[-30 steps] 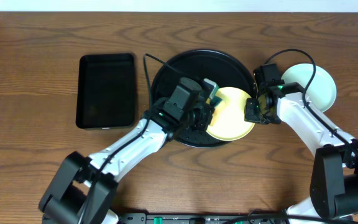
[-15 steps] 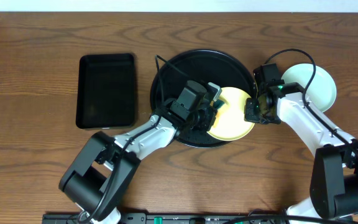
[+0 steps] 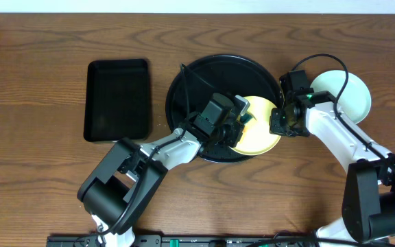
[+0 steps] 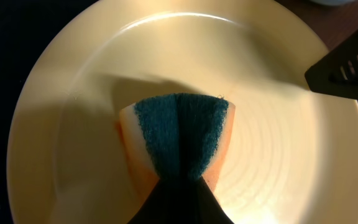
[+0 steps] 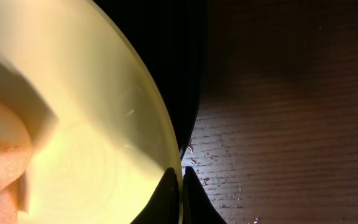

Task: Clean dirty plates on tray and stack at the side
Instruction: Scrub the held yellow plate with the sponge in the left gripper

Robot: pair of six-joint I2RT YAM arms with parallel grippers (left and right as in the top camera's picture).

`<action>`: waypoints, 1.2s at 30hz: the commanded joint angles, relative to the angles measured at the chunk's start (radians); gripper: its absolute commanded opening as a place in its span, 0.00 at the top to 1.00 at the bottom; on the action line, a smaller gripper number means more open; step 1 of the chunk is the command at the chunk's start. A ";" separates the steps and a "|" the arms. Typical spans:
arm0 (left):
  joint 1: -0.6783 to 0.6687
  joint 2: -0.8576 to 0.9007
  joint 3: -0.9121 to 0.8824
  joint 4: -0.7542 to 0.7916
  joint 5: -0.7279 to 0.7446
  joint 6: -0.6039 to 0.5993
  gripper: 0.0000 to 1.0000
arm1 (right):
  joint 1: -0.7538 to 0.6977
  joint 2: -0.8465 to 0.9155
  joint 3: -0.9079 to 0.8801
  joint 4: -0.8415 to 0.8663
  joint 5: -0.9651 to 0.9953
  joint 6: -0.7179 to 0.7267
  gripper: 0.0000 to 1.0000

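Overhead: high, straight down on table (image 3: 40, 178). Wrist views: close, looking just past left pincer (image 4: 180, 190) and right pincer (image 5: 182, 186). Shared: yellow plate (image 3: 262, 134).

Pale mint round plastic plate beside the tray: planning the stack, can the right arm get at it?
Likely not yet: that mint plate lies close beside the right arm, but the right hand is shut on the rim of the pale yellow round plastic plate.

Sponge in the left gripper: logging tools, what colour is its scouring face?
Dark teal-blue over pale orange foam; the sponge shows best in the left wrist view.
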 commanded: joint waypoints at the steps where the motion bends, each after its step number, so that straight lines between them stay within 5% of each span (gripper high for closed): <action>1: -0.002 0.027 0.007 0.015 -0.006 0.017 0.92 | 0.012 -0.001 -0.010 -0.002 0.003 0.006 0.99; 36: 0.003 0.134 0.007 0.207 -0.080 0.063 0.92 | 0.012 -0.001 -0.010 -0.002 0.004 0.002 0.99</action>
